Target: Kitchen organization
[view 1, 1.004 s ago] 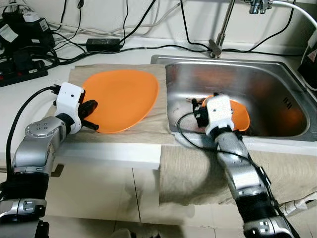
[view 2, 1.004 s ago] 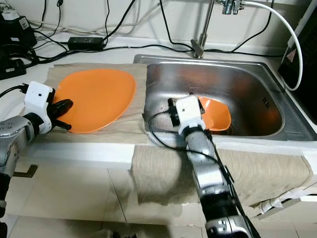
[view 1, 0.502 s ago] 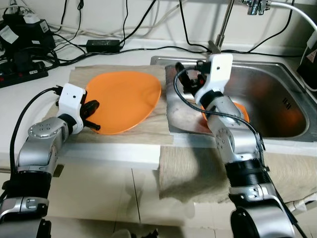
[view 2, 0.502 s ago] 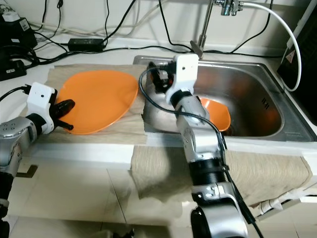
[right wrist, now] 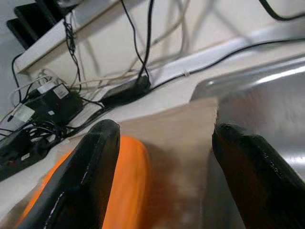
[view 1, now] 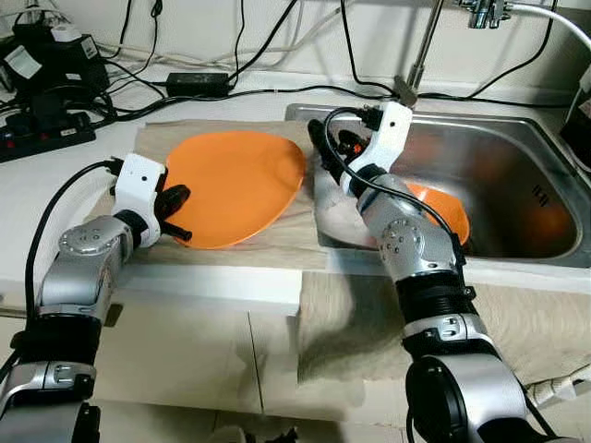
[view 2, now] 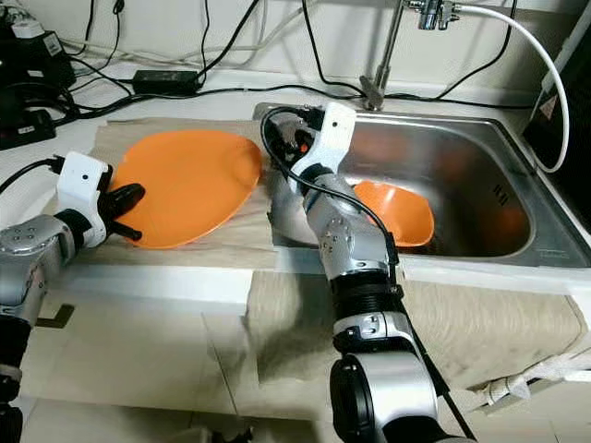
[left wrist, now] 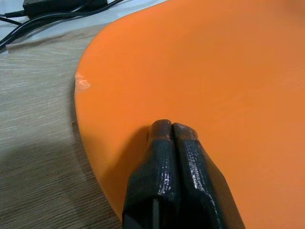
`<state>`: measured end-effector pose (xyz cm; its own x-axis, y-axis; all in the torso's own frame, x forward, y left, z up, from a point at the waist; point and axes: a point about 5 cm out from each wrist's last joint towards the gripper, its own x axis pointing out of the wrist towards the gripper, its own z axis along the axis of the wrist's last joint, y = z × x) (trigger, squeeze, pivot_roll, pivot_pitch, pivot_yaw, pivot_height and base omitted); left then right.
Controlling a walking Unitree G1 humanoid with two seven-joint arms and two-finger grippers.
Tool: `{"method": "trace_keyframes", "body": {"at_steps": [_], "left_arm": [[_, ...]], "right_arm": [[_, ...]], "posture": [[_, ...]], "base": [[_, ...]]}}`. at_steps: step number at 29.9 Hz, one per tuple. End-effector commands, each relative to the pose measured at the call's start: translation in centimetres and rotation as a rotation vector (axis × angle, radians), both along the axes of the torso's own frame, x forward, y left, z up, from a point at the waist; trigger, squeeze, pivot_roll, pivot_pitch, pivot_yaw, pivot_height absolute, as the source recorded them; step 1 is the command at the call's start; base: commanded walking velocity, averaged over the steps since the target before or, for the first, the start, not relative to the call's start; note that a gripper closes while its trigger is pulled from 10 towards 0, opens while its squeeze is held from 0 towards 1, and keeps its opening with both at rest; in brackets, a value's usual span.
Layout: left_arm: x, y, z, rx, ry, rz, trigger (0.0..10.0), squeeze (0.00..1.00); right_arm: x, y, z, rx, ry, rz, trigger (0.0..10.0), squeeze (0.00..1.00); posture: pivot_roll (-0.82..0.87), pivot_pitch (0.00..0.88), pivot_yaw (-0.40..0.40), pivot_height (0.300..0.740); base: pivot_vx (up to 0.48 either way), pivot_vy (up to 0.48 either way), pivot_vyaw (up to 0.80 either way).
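Note:
A large orange plate (view 1: 235, 180) lies on a beige cloth (view 1: 277, 235) left of the steel sink (view 1: 517, 157). My left gripper (left wrist: 172, 126) is shut, and its fingertips rest on the plate's surface near the left rim. A smaller orange dish (view 1: 445, 210) lies inside the sink. My right gripper (right wrist: 166, 129) is open with nothing between its fingers. It hangs above the sink's left rim (view 1: 325, 148) and faces the large plate, with the small dish behind its arm.
A faucet (view 1: 416, 55) rises behind the sink. Power strips (view 1: 46, 83), an adapter (view 1: 199, 81) and several black cables crowd the back of the counter. A second cloth (view 1: 351, 323) hangs over the counter's front edge below the sink.
My right arm has risen out of the sink, away from the small dish, and swung left to the sink's left rim. The left gripper has stayed at the plate.

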<state>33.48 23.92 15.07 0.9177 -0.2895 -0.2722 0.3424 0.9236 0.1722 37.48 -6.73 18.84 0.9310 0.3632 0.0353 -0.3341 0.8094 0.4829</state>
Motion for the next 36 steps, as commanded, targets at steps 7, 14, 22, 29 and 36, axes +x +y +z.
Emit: {"method": "trace_keyframes", "body": {"at_steps": [7,14,22,29,36], "left_arm": [[-1.0,-0.3,-3.5,0.038,0.16,-0.016,10.0,0.0],[-1.0,-0.4,-3.6,0.038,0.161,-0.021,10.0,0.0],[-1.0,-0.4,-3.6,0.043,0.161,-0.023,10.0,0.0],[-0.9,-0.5,-3.6,0.042,0.158,-0.028,10.0,0.0],[-0.8,-0.6,-3.5,0.042,0.155,-0.033,10.0,0.0]], "right_arm": [[0.1,0.8,-1.7,0.086,0.122,0.01,10.0,0.0],[-0.2,1.8,-2.2,0.119,0.161,0.052,10.0,0.0],[-0.8,3.8,-1.4,0.146,0.136,0.165,10.0,0.0],[-1.2,4.7,-1.7,0.152,0.15,0.209,10.0,0.0],[-1.3,5.2,-2.5,0.152,0.182,0.229,10.0,0.0]], "posture": [[0.09,0.019,-0.012,0.74],[0.09,0.02,-0.012,0.74],[0.09,0.02,-0.012,0.74],[0.09,0.017,-0.015,0.74],[0.1,0.011,-0.016,0.74]], "base": [[0.0,0.0,0.0],[0.0,0.0,0.0],[0.0,0.0,0.0],[0.0,0.0,0.0],[0.0,0.0,0.0]]}}
